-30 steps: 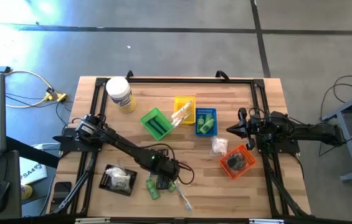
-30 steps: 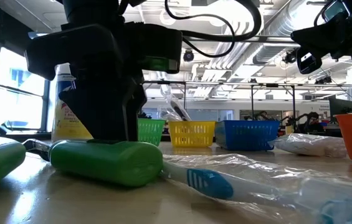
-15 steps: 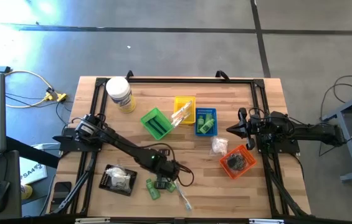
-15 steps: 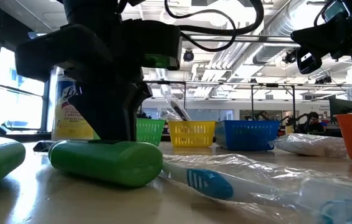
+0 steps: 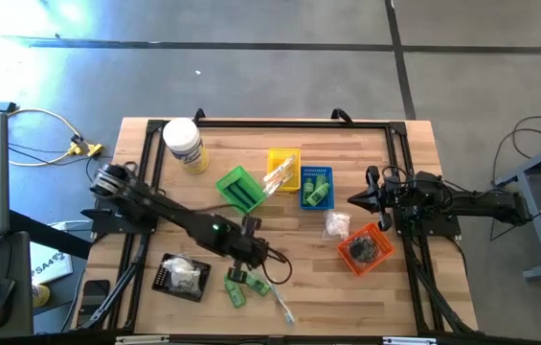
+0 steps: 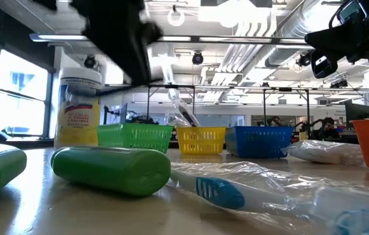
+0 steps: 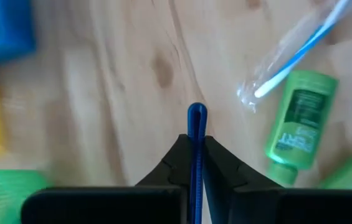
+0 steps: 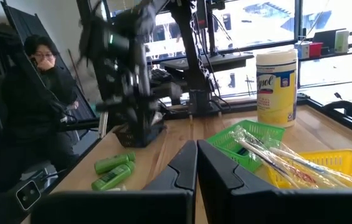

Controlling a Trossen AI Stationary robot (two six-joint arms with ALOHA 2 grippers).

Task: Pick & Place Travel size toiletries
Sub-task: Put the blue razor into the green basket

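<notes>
Wooden planks make up the table (image 5: 280,134) beneath me, with grey floor all round it. My left gripper (image 7: 197,134) hangs above the table's near half, toward the near edge, and my fingers there are pressed together on a thin blue piece (image 7: 195,127) that pokes out past the tips. Below it, close to the near edge, lie two green tubes (image 5: 248,281) side by side and a wrapped toothbrush (image 5: 281,305) just beside them; in the low view one green tube (image 6: 112,170) lies flat with the toothbrush (image 6: 215,190) touching its end.

A black tray (image 5: 163,277) near the near left corner holds a white packet (image 5: 187,272). Toward the far left corner stands a white wipes jar (image 5: 183,144). Across the middle sit a green basket (image 5: 237,188), a yellow basket (image 5: 283,169) with clear-wrapped sticks (image 5: 276,178) leaning out, and a blue basket (image 5: 316,186) holding small green bottles (image 5: 316,195). Another white packet (image 5: 336,225) lies on the wood beside an orange basket (image 5: 364,248) with dark pieces inside.

My right gripper (image 8: 197,163) waits by the right edge, fingers shut with nothing between them. Beyond the table a person (image 8: 29,93) sits.
</notes>
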